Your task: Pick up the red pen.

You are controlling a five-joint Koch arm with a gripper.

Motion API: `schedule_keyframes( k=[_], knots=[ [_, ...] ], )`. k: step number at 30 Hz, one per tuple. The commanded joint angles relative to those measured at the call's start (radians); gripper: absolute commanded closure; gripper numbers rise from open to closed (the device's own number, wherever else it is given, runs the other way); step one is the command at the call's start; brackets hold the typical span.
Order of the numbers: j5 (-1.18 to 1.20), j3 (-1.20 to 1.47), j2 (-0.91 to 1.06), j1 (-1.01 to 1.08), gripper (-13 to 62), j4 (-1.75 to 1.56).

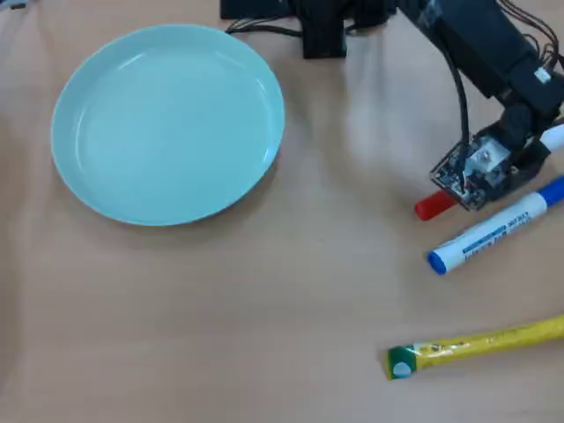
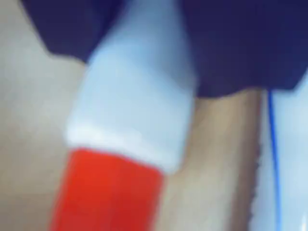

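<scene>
The red pen lies at the right of the overhead view, its red cap poking out lower left and its white tail upper right. My gripper sits over its middle and hides the barrel. In the blurred wrist view the white barrel and red cap fill the frame. The dark jaws press against the barrel from both sides, with my gripper shut on it. I cannot tell whether the pen rests on the table or is lifted.
A white marker with a blue cap lies just below the red pen, almost parallel; its edge shows in the wrist view. A yellow tube with a green end lies lower right. A pale blue plate sits at the left.
</scene>
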Motion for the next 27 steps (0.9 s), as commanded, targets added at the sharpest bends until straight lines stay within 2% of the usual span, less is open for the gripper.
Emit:
schedule_keyframes(
  k=[1, 12, 20, 27],
  knots=[
    [-0.005, 0.029, 0.008, 0.000, 56.0, -0.015],
    [0.038, 0.029, 0.097, 0.006, 55.8, 0.071],
    [0.143, 0.002, 0.275, 0.023, 55.7, 0.167],
    [0.138, -0.052, 0.397, 0.140, 55.7, 0.207]
  ],
)
